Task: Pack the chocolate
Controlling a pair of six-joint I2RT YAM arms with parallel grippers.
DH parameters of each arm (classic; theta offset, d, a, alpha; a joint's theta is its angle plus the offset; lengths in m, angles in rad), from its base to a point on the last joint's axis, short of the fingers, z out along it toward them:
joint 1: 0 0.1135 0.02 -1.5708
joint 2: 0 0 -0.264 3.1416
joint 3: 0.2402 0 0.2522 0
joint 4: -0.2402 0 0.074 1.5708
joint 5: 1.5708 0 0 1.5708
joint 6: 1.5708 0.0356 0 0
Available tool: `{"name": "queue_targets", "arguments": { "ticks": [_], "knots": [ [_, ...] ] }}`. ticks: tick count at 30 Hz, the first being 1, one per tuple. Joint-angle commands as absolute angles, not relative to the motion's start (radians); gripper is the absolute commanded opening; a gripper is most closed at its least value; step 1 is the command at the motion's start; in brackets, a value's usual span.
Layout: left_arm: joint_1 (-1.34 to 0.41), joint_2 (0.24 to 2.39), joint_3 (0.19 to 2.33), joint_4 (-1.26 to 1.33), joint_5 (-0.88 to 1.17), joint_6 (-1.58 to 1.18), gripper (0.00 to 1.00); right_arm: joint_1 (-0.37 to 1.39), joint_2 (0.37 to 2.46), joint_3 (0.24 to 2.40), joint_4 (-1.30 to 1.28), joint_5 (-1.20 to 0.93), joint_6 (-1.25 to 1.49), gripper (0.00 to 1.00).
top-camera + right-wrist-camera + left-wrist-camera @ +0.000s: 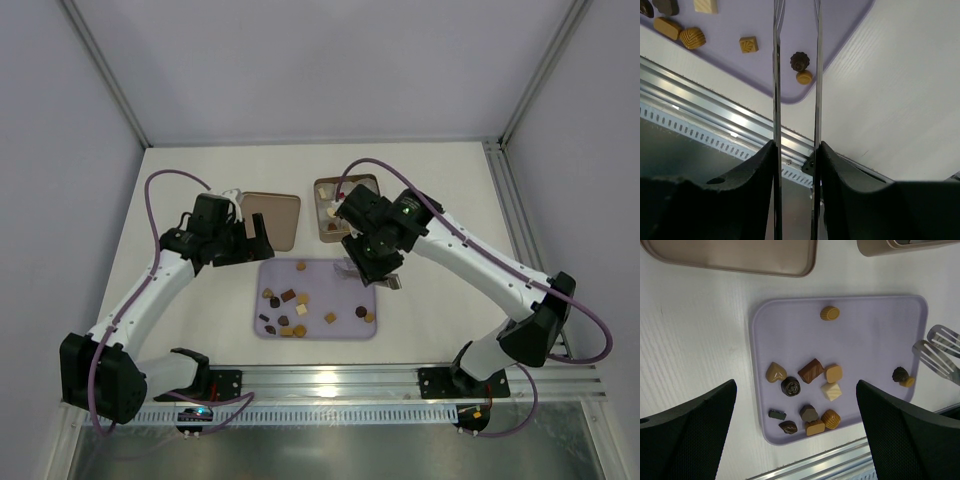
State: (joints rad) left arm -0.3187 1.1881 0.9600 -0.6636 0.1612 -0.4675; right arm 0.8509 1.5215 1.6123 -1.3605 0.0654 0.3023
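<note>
Chocolate (810, 371) bites: brown, caramel, cream

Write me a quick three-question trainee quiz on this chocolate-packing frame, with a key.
1. True or false: the left gripper is shut on a chocolate.
2. What does the right gripper hold? A) metal tongs B) a spoon C) a paper cup
3. On the purple tray, what colour is the small piece right beside the dark fluted chocolate nearest the tongs?
Key: 1 false, it is open and empty; 2 A; 3 caramel.
</note>
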Motion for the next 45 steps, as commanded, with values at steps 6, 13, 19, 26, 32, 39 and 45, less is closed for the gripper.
{"name": "queue_targets", "arguments": {
  "ticks": [6, 13, 19, 26, 32, 39, 45],
  "knots": [
    [-0.321, 1.161, 0.969, -0.652, 0.183, -0.466, 1.0, 0.887, 1.442, 1.531, -1.503, 0.057, 0.347, 0.44],
    [-0.321, 1.16, 0.966, -0.652, 0.183, -0.466, 1.0, 0.907, 1.419, 1.462, -1.517, 0.04, 0.354, 0.44],
    [-0.321, 1.163, 0.966, -0.65, 0.186, -0.468, 1.0, 0.927, 1.404, 1.431, -1.54, 0.031, 0.36, 0.45],
    [-0.321, 1.164, 0.966, -0.65, 0.187, -0.466, 1.0, 0.939, 1.39, 1.391, -1.54, 0.02, 0.377, 0.44],
    [-0.321, 1.164, 0.968, -0.649, 0.192, -0.468, 1.0, 0.948, 1.376, 1.359, -1.54, 0.018, 0.394, 0.45],
    [-0.321, 1.167, 0.966, -0.647, 0.195, -0.469, 1.0, 0.953, 1.361, 1.325, -1.534, 0.012, 0.405, 0.45],
    [-0.321, 1.167, 0.966, -0.647, 0.196, -0.469, 1.0, 0.957, 1.358, 1.302, -1.517, 0.012, 0.405, 0.45]
  ]
}}
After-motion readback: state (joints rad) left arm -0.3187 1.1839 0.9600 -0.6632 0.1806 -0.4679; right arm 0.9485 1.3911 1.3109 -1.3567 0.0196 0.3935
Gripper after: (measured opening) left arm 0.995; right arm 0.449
